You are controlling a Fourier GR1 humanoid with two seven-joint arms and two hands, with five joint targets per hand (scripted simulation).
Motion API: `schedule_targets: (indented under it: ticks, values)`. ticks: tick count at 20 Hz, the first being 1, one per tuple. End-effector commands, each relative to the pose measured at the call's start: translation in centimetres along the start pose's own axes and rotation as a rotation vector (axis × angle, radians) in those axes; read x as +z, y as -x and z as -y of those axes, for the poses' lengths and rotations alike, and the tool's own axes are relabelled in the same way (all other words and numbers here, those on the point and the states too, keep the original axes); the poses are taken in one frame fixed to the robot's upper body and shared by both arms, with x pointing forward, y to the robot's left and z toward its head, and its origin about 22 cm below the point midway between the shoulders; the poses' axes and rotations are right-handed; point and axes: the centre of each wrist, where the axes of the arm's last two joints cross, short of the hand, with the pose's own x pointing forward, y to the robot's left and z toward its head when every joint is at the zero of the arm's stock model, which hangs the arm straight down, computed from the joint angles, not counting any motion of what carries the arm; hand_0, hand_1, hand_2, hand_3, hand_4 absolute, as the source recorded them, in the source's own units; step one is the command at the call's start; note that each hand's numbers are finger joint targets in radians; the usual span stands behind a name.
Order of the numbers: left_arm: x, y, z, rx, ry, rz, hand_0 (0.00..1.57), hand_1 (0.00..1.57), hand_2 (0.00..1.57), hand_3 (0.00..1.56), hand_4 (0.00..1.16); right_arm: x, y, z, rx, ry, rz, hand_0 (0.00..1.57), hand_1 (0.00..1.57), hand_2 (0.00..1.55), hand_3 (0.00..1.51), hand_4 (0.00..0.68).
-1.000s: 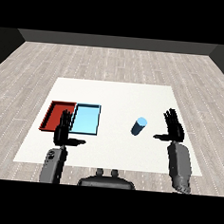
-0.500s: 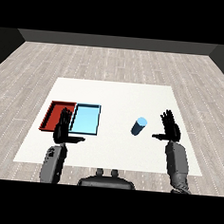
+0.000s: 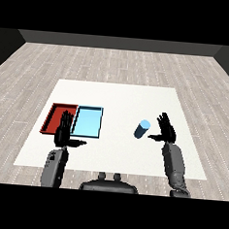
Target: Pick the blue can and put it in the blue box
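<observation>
The blue can (image 3: 141, 129) stands upright on the white table, right of centre. My right hand (image 3: 166, 130) is just to its right, open, fingers straight and thumb pointing toward the can, a small gap between them. The light blue tray (image 3: 88, 121) lies left of centre with nothing in it. My left hand (image 3: 64, 132) is open over the table's front left, in front of the seam between the two trays, holding nothing.
The red tray (image 3: 58, 118) lies against the blue tray's left side. The white table (image 3: 117, 99) stretches behind the trays and the can, with wooden floor around it.
My right hand has moved left, closing in on the blue can. The can, the trays and my left hand have stayed where they were.
</observation>
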Motion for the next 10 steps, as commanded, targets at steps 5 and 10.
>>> schedule_targets:
  ticks: [5, 10]
  values:
    - [-0.3, 0.2, -0.2, 0.029, -0.003, 0.004, 0.00, 0.00, 0.00, 0.00, 0.00, 0.0, 2.8, -2.0, -0.021, 0.016, -0.024, 0.00, 0.00, 0.00, 0.00, 0.000]
    - [-1.0, 0.6, 2.1, -0.018, -0.009, 0.013, 0.00, 0.00, 0.00, 0.00, 0.00, 1.4, 4.8, -2.4, -0.035, -0.013, -0.052, 0.00, 0.00, 0.00, 0.00, 0.000]
